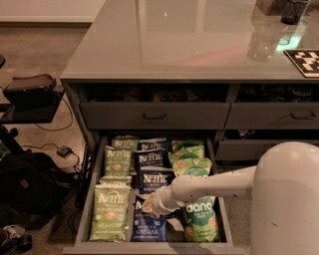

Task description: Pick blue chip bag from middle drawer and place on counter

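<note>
The middle drawer (89, 199) is pulled open below the counter (189, 45). It holds a middle column of navy-blue Kettle chip bags; the nearest one (148, 226) reads SEA SALT & VINEGAR. Light green Kettle bags (110, 211) lie in the left column and green dang bags (202, 221) in the right. My white arm reaches in from the right, and my gripper (149, 205) is down over the upper part of the nearest blue bag. The fingertips are visible at the end of the wrist.
A shut grey drawer front with a bar handle (154, 116) sits above the open drawer, another (304, 116) to the right. A black-and-white marker tile (304, 62) and dark cups (294, 10) stand on the counter's far right. A black bag (25, 179) and cables lie on the floor at left.
</note>
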Available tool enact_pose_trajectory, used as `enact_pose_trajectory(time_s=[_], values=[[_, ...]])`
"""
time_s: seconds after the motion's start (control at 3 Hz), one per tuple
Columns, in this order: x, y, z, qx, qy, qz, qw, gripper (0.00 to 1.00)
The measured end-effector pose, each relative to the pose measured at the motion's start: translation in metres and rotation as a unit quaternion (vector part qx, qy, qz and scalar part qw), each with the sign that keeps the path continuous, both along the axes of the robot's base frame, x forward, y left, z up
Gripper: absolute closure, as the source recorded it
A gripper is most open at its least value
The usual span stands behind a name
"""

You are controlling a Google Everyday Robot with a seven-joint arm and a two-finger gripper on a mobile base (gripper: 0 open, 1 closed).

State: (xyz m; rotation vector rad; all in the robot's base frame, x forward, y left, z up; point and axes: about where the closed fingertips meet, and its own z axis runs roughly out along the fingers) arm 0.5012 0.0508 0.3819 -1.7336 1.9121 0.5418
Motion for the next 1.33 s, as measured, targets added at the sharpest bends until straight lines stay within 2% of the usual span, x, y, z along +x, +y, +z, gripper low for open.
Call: enact_pose_trajectory(time_s=[0.33, 0.67, 1.0, 1.33], values=[[0.0, 0.0, 0.0, 0.0, 0.0, 0.0, 1.0, 1.0], [0.0, 0.0, 0.0, 0.0, 0.0, 0.0, 1.0, 1.0], [-0.003, -0.008, 0.027, 0.003, -0.025, -0.007, 0.9997, 1.0], [-0.017, -0.02, 0.086, 0.008, -0.076, -0.015, 0.9969, 1.0]])
